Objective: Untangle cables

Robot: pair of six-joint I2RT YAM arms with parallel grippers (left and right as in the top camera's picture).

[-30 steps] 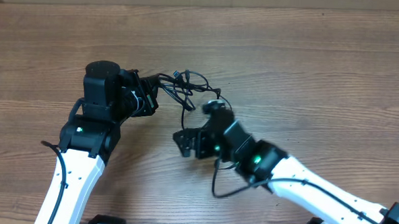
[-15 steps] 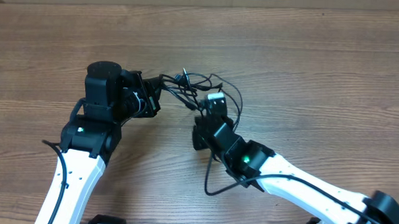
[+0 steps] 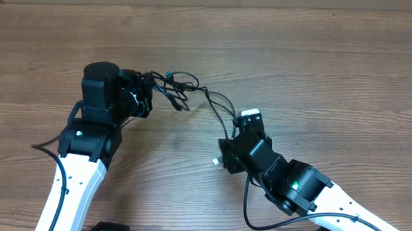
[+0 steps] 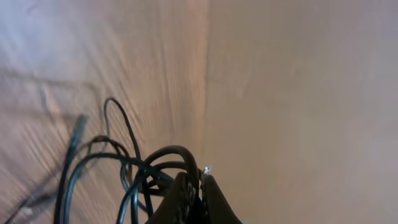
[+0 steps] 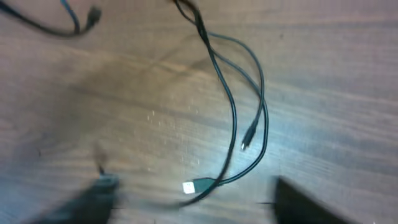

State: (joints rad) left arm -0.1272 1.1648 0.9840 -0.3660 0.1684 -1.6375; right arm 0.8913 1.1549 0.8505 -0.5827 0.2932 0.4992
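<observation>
I'm working over a bare wooden desk [image 3: 333, 65], and nothing lies on it but the job itself. The left arm [image 3: 86, 152] reaches up from the near edge on the left. The right arm [image 3: 300, 189] comes in from the near right corner toward the middle.

The left hand [image 3: 145, 93] is clamped shut on the cables [image 3: 174, 86]. Its wrist view shows several black loops bunched right at the closed fingertips. I read that as the anchor: it pins the knot just left of the desk's middle so the other side has something to pull against.

The right hand [image 3: 247, 119] sits near the centre, and in its own camera the fingers [image 5: 102, 190] stand wide apart, gripping nothing. That view is smeared, so I can't say whether they touch a cord.

From the tangle two thin strands [image 5: 233, 112] trail out toward the right hand, crossing once and hanging slack above the wood. That slack tells me this end is free to be drawn away.

Their ends hang just ahead of the open hand: a flat silvery plug [image 5: 194, 185] between the fingers, and a small dark plug [image 5: 247, 137] a little beyond it. I judge the knot only partly loosened.
</observation>
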